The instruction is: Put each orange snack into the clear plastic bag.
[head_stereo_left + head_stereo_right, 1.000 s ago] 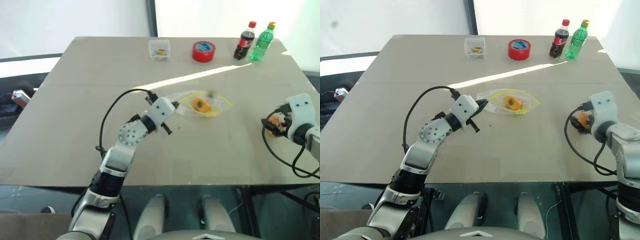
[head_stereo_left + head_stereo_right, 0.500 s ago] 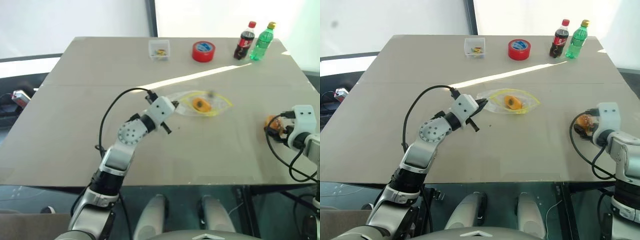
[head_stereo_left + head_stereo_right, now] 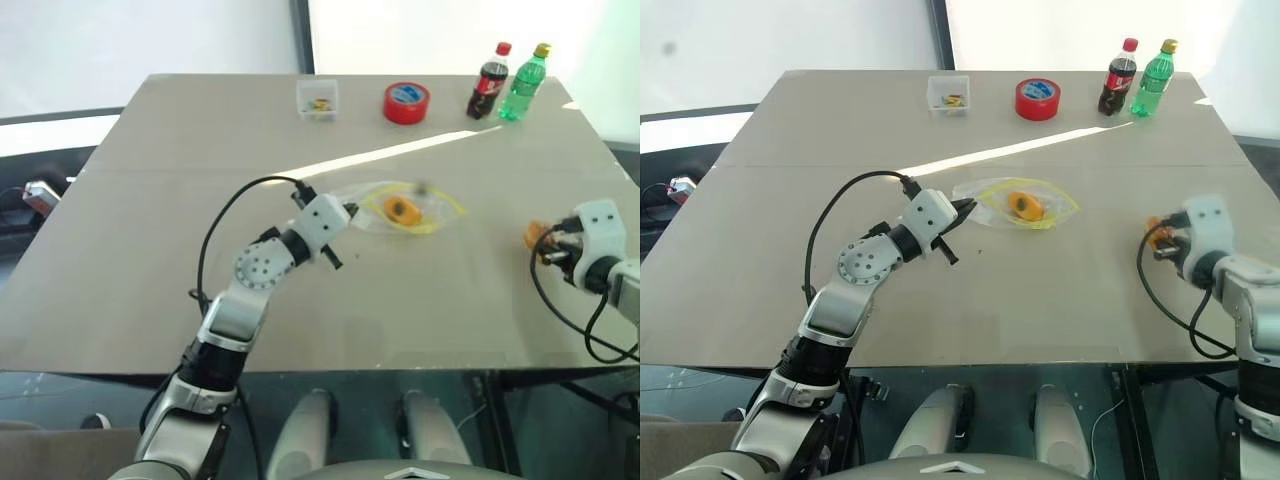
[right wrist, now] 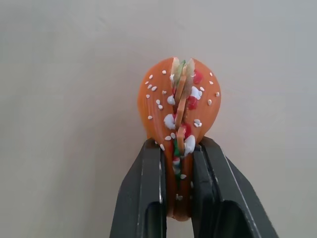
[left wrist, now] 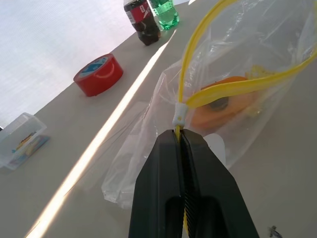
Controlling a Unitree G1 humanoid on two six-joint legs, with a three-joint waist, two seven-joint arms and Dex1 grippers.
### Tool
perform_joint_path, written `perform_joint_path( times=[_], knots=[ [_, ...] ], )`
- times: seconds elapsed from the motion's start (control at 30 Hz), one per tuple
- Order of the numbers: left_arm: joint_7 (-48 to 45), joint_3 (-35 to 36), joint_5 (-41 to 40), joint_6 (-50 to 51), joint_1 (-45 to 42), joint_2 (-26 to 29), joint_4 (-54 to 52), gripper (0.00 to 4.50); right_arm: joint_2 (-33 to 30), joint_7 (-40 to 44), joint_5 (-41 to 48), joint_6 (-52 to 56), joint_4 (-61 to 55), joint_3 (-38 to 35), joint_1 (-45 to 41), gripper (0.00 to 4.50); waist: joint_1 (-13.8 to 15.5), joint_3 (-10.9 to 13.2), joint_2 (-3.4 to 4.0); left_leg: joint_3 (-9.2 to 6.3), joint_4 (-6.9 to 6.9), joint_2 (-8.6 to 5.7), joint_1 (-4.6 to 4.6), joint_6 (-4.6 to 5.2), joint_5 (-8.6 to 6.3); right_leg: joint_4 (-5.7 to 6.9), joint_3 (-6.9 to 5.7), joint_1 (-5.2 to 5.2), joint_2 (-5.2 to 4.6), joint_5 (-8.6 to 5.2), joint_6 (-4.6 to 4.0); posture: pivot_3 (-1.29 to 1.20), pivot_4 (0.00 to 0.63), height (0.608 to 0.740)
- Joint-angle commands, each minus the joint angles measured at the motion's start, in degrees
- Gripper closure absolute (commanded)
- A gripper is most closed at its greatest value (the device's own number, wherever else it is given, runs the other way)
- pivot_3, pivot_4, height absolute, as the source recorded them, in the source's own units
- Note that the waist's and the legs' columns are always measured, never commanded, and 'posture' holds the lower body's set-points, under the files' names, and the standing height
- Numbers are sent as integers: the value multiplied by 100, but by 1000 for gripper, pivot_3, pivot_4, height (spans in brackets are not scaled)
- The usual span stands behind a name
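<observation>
The clear plastic bag lies open on the table's middle, its yellow zip strip spread in a loop. One orange snack rests inside it. My left gripper is shut on the bag's yellow edge at its left end. A second orange snack, speckled with white seeds, is squeezed between the fingers of my right gripper, held low at the table near the right edge.
Along the table's far side stand a small clear box, a red tape roll, a cola bottle and a green bottle. Black cables loop from both wrists. The table's right edge runs close to my right gripper.
My right gripper dipped to the table and closed on the second orange snack. The left gripper and the bag stayed still.
</observation>
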Motion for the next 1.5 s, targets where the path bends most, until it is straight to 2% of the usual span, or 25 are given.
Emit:
perform_joint_path(
  times=[0.03,0.13,0.27,0.43,0.73,0.93,1.17,1.27,1.33,1.37,1.4,1.43,1.5],
  knots=[
    [-40,-29,0,-161,-110,14,-72,4500,-260,573,773,160,-780,-160,-478,4024,3,0,0,-1,0,0,0,0,0,0,-1,0,0,0,0,0,150,740],
    [-50,-44,0,-186,-123,8,-52,4500,-359,908,1381,414,-1265,-1,-741,4024,32,0,-1,-13,0,1,-2,0,0,-5,-14,4,2,-1,0,0,150,740],
    [-98,-66,-11,-197,-97,11,-76,4500,-305,898,1525,451,-1447,691,-999,4024,32,0,-1,-14,2,-1,-7,1,-1,-15,-16,8,-3,0,0,0,150,740],
    [-123,-89,7,-234,-122,-5,-37,4500,-473,1040,800,-506,-1044,1957,-1244,4024,29,0,-1,-16,3,0,-6,1,-1,-13,-19,6,-1,-1,-1,0,150,740],
    [-123,-139,73,-303,-78,15,-111,4500,-732,1683,-349,-1998,-191,3142,-1918,4024,27,1,-1,-15,2,-1,-7,0,-1,-15,-18,5,-2,0,0,0,150,740],
    [-126,-183,98,-371,-72,34,-118,4500,-869,2199,-966,-2559,-42,3637,-2398,4024,25,1,0,-15,2,-1,-7,0,-1,-17,-18,4,-2,0,-1,0,150,740],
    [-89,-203,108,-417,-69,10,-85,4500,-622,2241,-1633,-3509,442,3831,-2597,4024,26,1,0,-14,2,-1,-7,0,-1,-17,-18,4,-3,0,-1,0,150,740],
    [-68,-195,112,-411,-77,-13,-81,4500,-488,2274,-1785,-3735,600,3821,-2604,3013,25,1,0,-14,1,-1,-7,-1,-1,-17,-18,4,-3,0,-1,0,150,740],
    [-60,-191,110,-406,-81,-27,-74,4500,-506,2371,-1962,-3919,743,3882,-2614,2009,27,1,0,-14,1,-1,-7,-1,-1,-16,-16,3,-3,0,-1,0,150,740],
    [-50,-184,95,-397,-80,-47,-65,4500,-464,2280,-2047,-4027,847,3865,-2618,1888,27,1,0,-14,1,-1,-7,-1,-1,-16,-16,4,-3,0,-1,0,150,740],
    [-43,-179,85,-390,-79,-61,-58,4500,-425,2212,-2105,-4104,921,3840,-2618,1246,28,1,0,-14,1,-1,-7,0,-1,-16,-16,3,-3,0,-1,0,150,740],
    [-38,-176,79,-385,-77,-69,-53,4500,-384,2175,-2154,-4135,980,3807,-2621,1090,27,1,0,-14,1,-1,-7,0,-1,-16,-17,4,-3,0,-1,0,150,740],
    [-34,-158,78,-367,-69,-64,-53,4500,-373,2284,-2056,-4027,942,3653,-2622,221,27,1,0,-14,1,-1,-7,-1,-1,-16,-17,4,-3,0,-1,0,150,740]
  ],
)
